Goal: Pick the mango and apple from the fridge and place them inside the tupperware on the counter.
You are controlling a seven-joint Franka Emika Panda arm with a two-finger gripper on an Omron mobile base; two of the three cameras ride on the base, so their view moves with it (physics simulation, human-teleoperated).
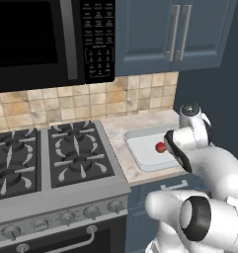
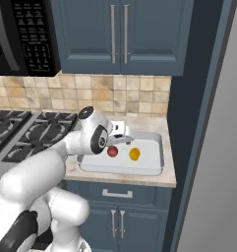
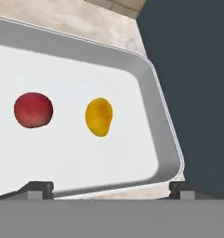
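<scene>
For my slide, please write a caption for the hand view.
Apple and mango lie apart inside the tupperware, below the open hand.

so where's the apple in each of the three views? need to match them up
Left base view: the apple lies in the tupperware, right of centre, against the arm's dark wrist.
Right base view: the apple is near centre, left of the mango, both in the tupperware.
Hand view: the apple is at left-centre, the mango to its right.
Shared landmark: the tupperware rim around the fruit.
</scene>
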